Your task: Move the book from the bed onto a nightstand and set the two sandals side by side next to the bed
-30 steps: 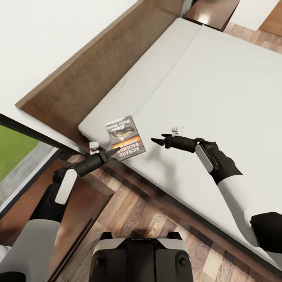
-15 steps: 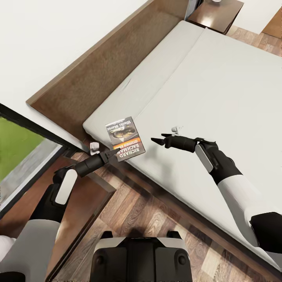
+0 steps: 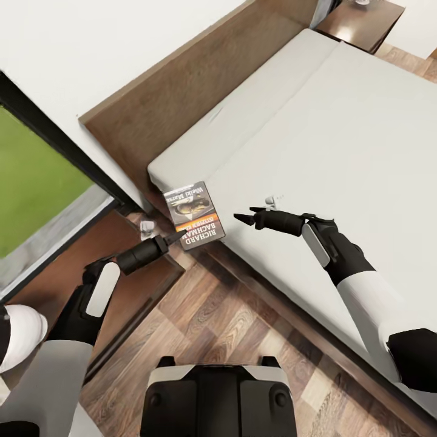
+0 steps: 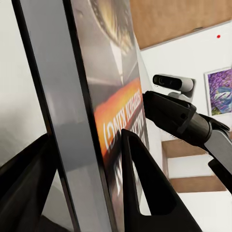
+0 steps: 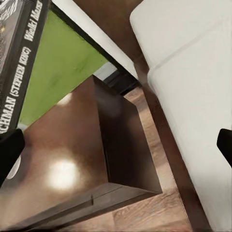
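My left gripper [image 3: 176,237] is shut on the lower edge of the book [image 3: 194,214], a thin paperback with a dark cover and an orange band. The book hangs in the air over the corner of the bed [image 3: 340,133], by the headboard. In the left wrist view the book [image 4: 72,121] stands edge-on between the two black fingers [image 4: 145,193]. My right gripper [image 3: 243,214] is open and empty, just right of the book over the mattress edge. The near nightstand [image 3: 73,285] lies below and left of the book, and shows again as the nightstand [image 5: 72,164]. The two sandals are out of view.
A second nightstand [image 3: 364,24] stands at the far end of the headboard [image 3: 182,103]. A dark-framed window [image 3: 36,182] showing grass is on the left. A white rounded object [image 3: 21,331] sits on the near nightstand. Wood floor [image 3: 230,321] runs along the bed.
The whole view has swung, so the bed and far nightstand slid toward the upper right and more window shows. Both arms and the held book keep their places in the picture.
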Controlling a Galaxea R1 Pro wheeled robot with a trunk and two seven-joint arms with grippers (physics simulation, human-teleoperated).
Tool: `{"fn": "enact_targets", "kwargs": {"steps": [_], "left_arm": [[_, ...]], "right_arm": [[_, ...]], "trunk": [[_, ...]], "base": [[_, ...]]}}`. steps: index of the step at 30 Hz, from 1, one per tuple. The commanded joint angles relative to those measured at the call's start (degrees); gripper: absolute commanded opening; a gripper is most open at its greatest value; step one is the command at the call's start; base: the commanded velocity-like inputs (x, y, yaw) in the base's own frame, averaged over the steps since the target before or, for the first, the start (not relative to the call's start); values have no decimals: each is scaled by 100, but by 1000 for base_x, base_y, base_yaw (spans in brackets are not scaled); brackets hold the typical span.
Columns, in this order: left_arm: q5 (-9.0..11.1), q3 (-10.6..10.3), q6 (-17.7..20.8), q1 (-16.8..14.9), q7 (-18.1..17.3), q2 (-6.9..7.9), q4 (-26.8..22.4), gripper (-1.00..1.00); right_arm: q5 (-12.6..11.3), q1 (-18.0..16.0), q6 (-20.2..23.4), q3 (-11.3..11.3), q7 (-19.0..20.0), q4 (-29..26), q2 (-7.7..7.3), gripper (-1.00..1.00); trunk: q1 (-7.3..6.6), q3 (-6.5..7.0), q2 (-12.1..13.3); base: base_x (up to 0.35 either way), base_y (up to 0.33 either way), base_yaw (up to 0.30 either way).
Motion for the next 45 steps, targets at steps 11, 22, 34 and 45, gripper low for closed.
{"fn": "enact_targets", "kwargs": {"steps": [11, 22, 34, 45], "left_arm": [[41, 2, 42, -4, 5, -8, 11, -100], [41, 2, 38, -4, 5, -6, 20, -100], [48, 2, 34, -4, 4, -6, 40, -100], [42, 2, 16, -4, 5, -10, 64, -100]], "right_arm": [[-54, -1, 44, 30, -10, -9, -1, 100], [-53, -1, 48, 23, -1, -9, -16, 100], [-51, -1, 48, 22, -1, -9, -22, 100], [-64, -1, 69, 22, -4, 40, -24, 100]], "trunk": [[-244, 194, 437], [-485, 392, 878], [-749, 607, 1360], [-880, 715, 1600]], "base": [[-299, -187, 279], [-48, -46, 280], [-18, 0, 280], [-117, 0, 129]]}}
